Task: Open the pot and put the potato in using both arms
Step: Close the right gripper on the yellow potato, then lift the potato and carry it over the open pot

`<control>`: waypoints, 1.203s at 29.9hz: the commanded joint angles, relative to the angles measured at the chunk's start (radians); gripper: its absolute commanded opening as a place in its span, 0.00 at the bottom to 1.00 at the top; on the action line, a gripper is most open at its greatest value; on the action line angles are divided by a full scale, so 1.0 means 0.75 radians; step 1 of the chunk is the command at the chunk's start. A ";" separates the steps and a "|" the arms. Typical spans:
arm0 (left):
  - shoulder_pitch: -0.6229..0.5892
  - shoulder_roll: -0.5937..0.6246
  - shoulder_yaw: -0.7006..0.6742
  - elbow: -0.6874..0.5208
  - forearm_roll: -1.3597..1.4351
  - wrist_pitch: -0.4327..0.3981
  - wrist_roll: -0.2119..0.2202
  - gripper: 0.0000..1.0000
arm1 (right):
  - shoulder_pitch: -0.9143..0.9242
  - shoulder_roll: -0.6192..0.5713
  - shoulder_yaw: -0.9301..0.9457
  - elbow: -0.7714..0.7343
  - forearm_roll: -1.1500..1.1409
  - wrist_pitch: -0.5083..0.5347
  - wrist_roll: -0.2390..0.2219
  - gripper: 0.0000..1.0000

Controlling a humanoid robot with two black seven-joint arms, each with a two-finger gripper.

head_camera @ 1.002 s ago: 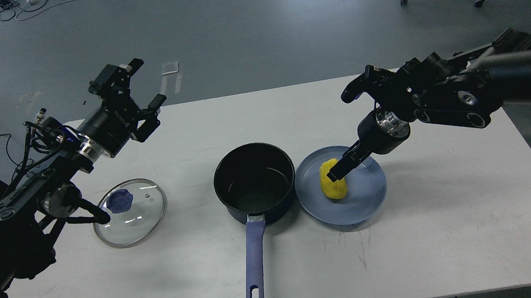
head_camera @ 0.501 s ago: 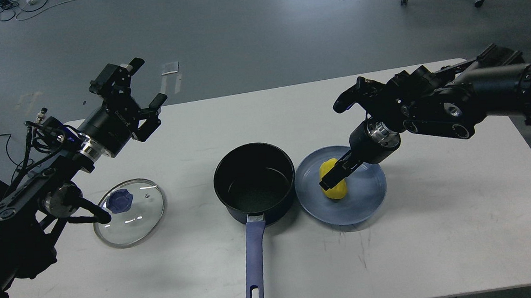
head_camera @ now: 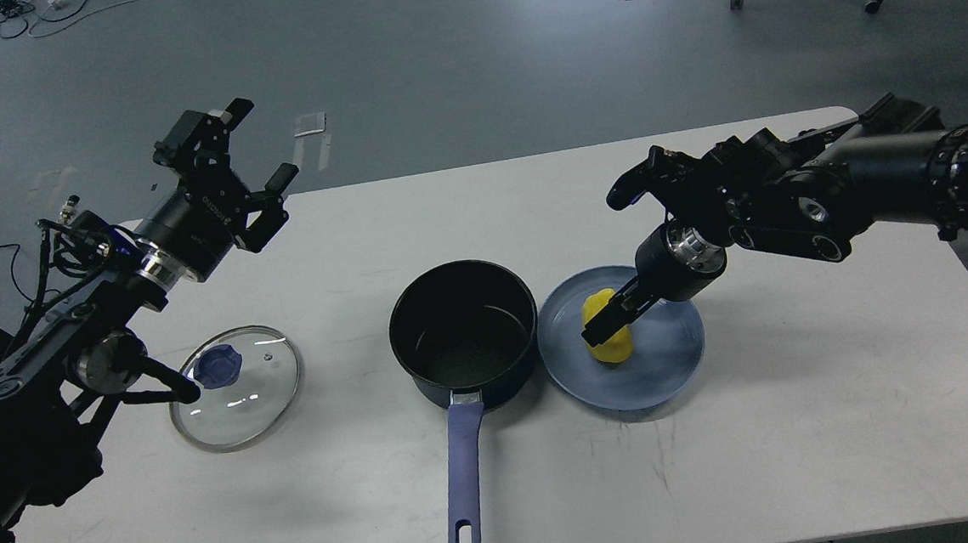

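Observation:
The black pot (head_camera: pixel 464 328) with a blue handle (head_camera: pixel 464 477) stands open at the table's middle. Its glass lid (head_camera: pixel 236 387) with a blue knob lies flat on the table to the left. The yellow potato (head_camera: pixel 610 339) lies on a blue plate (head_camera: pixel 669 361) just right of the pot. My right gripper (head_camera: pixel 605 324) is down at the potato. One dark finger lies across the potato's top and the other is hidden, so I cannot tell its state. My left gripper (head_camera: pixel 258 147) is open and empty, raised above the table's far left, behind the lid.
The white table (head_camera: pixel 801 420) has bare room at the front and right. Its front edge runs just below the pot handle's end. The grey floor lies beyond the far edge.
My right gripper has moved left and down onto the potato, then almost stopped. The left gripper has risen slightly. Pot, lid and potato have not moved.

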 commanded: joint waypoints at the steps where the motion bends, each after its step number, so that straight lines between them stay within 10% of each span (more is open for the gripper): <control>1: 0.000 0.000 0.000 -0.001 -0.001 0.000 0.001 0.98 | -0.011 0.018 0.000 -0.015 0.015 0.000 0.000 0.98; 15: 0.002 0.000 -0.002 0.001 -0.003 0.000 0.001 0.98 | -0.048 0.059 -0.002 -0.066 0.015 0.000 0.000 0.90; 21: 0.002 0.000 -0.002 0.001 -0.003 0.000 0.001 0.98 | -0.046 0.055 -0.019 -0.058 0.015 0.000 0.000 0.16; 36: 0.002 0.006 -0.004 0.001 -0.003 0.000 -0.001 0.98 | 0.216 -0.242 0.075 0.197 0.031 0.000 0.000 0.14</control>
